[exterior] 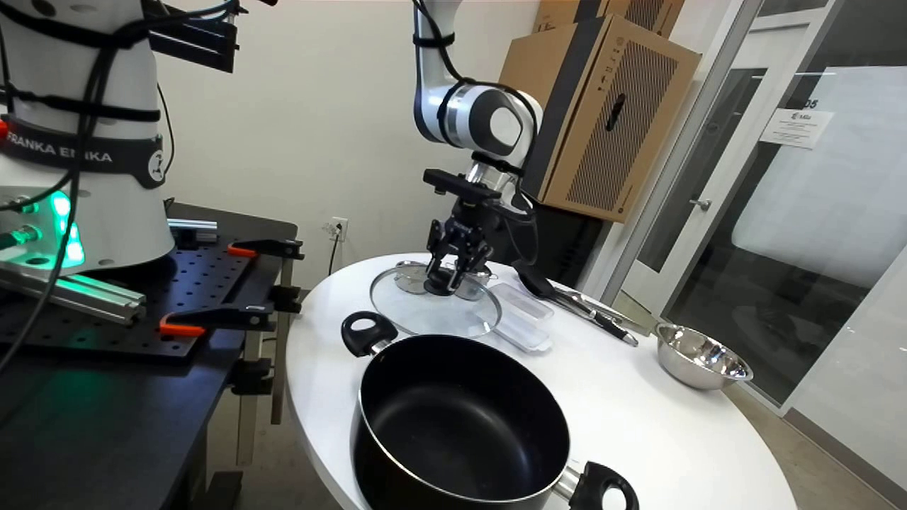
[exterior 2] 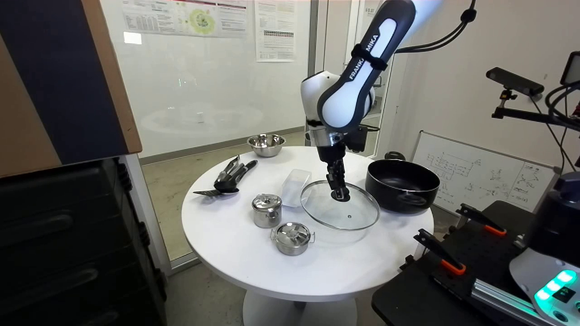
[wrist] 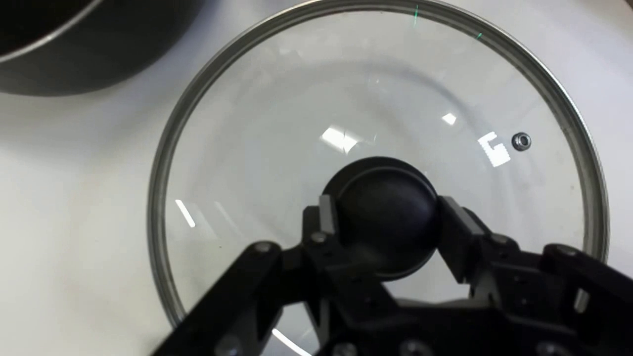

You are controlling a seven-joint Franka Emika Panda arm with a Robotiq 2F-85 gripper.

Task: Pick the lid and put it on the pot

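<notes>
The round clear glass lid [exterior: 453, 317] has a thin metal rim and a dark centre knob [wrist: 388, 212]. It also shows in an exterior view [exterior 2: 324, 210] and fills most of the wrist view [wrist: 277, 123]. My gripper [wrist: 391, 216] points down with a finger pressed against each side of the knob. The gripper shows over the lid in both exterior views [exterior: 445, 275] [exterior 2: 339, 194]. The lid looks slightly raised, with a shadow on the table beneath. The black pot [exterior: 460, 418] stands uncovered beside the lid; its wall shows in an exterior view [exterior 2: 385, 197] and at the wrist view's upper left [wrist: 109, 59].
Two small lidded steel pots [exterior 2: 267, 212] [exterior 2: 292, 240] stand near the lid. A clear plastic box [exterior 2: 294, 185] is beside and partly behind the lid. Dark utensils [exterior 2: 229, 180] and a shiny steel bowl [exterior 2: 266, 146] lie farther along the round white table [exterior 2: 253, 267].
</notes>
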